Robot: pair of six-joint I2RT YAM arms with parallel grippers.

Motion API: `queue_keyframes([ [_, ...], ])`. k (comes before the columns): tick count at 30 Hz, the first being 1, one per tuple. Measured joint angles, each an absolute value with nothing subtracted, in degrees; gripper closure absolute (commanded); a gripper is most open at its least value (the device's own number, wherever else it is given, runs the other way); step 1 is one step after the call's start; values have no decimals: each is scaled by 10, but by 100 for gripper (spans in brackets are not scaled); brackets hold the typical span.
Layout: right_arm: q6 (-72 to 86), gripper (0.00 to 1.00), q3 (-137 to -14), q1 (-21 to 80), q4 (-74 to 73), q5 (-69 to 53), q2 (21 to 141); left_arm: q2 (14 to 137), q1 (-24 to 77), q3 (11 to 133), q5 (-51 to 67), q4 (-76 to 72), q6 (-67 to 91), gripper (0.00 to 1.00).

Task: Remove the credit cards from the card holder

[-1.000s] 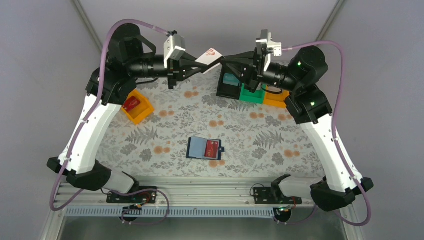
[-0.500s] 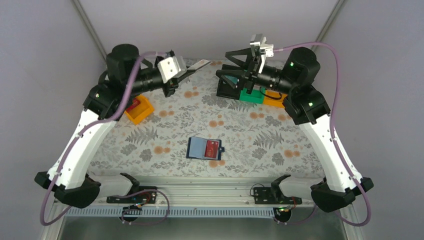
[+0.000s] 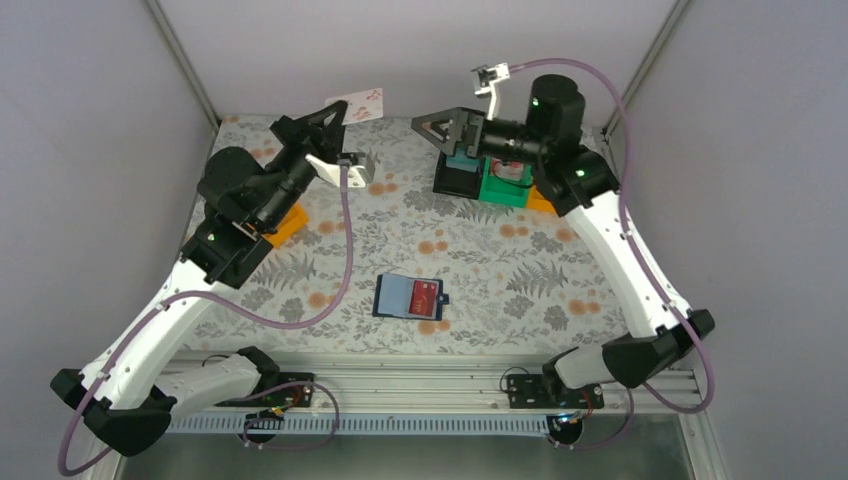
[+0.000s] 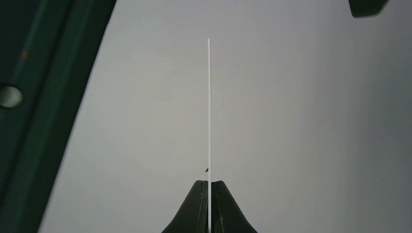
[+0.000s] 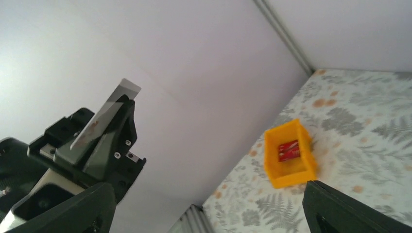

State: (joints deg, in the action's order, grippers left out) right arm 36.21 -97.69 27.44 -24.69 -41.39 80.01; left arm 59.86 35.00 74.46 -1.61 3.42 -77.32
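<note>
The left arm is raised and pointed rearward, the left gripper (image 3: 337,113) clamped on a white card (image 3: 357,102). The card holder (image 3: 395,296) is laid open on the table (image 3: 500,270), with a red card (image 3: 425,297) tucked inside. The right gripper (image 3: 428,127) is held aloft, spread wide, empty

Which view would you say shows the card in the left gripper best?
Top external: the card shows its pale printed face. Left wrist sees only its thin edge; right wrist sees it steeply slanted.

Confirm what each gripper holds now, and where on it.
Left gripper pinches a white card by one end, seen edge-on. Right gripper is open, holding nothing.
</note>
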Motion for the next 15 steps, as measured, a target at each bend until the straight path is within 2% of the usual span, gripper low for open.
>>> queue_keyframes([
  [10,421,4,-1005,314,-174,-452,834,597,391,664,-71,-90,-951,97],
  [12,431,10,-1013,319,-160,-452,841,604,398,664,-76,-100,-967,97],
  [15,451,31,-1021,325,-148,-452,862,609,406,664,-83,-108,-983,98],
])
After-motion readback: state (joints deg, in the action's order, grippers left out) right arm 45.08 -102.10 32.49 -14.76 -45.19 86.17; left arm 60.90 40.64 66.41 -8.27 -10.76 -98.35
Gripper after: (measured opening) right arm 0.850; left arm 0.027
